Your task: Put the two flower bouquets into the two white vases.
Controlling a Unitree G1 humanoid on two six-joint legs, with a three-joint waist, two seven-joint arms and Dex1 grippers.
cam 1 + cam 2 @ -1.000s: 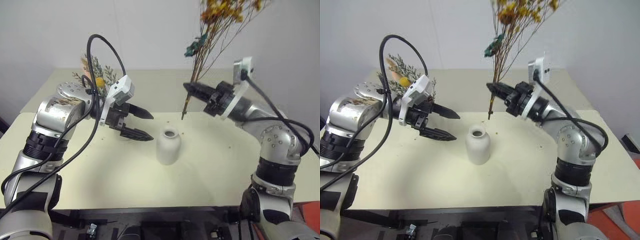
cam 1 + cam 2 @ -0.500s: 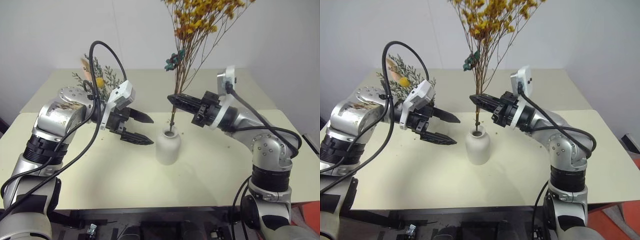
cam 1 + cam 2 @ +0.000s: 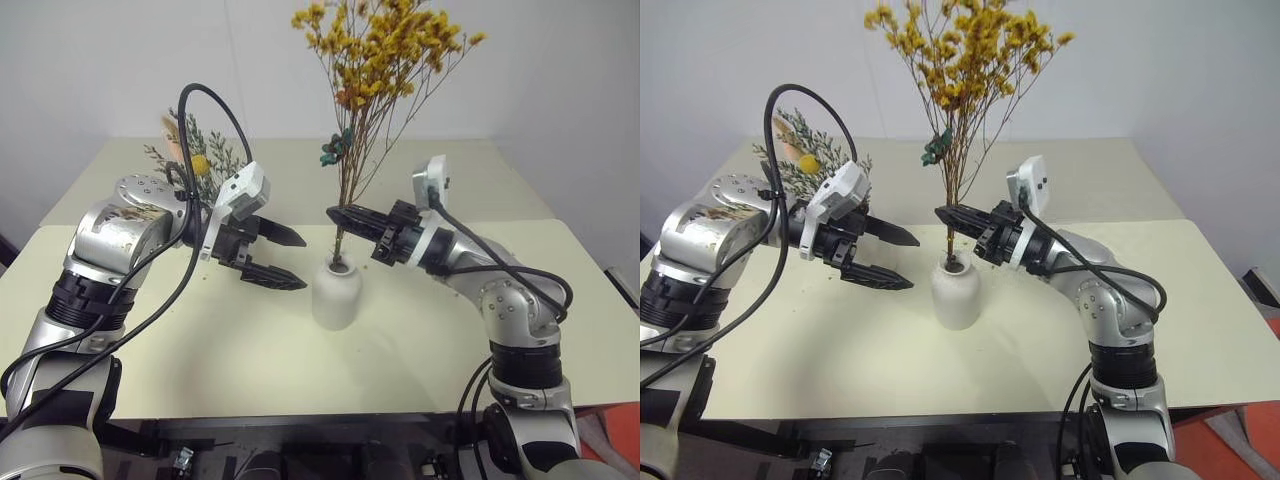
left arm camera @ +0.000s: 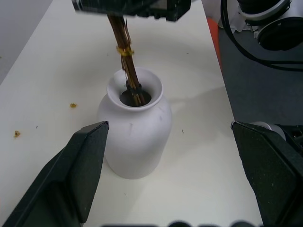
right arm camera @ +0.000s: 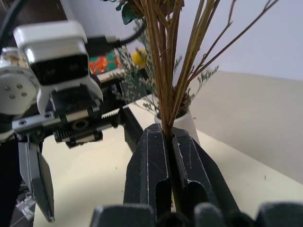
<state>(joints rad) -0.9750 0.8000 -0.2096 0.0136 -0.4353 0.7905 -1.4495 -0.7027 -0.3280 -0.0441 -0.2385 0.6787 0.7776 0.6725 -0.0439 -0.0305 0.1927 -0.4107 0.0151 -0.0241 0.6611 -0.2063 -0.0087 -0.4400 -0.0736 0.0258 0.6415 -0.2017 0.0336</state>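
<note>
R gripper [image 3: 337, 213] clenched on thin brown stems of the yellow-orange dried-blossom bouquet [image 3: 385, 55], gripping just above the short rounded matte-white narrow-neck vase [image 3: 336, 291]. Stem ends sit inside vase mouth; bunch stands near upright. Vase on cream tabletop [image 3: 300, 360], roughly mid-table. L gripper [image 3: 288, 257] spread wide, empty, fingers pointing at vase from just beside it, not touching. Grey-green feathery sprig bouquet w/ yellow ball [image 3: 198, 155] at table's far left, behind L arm.
</note>
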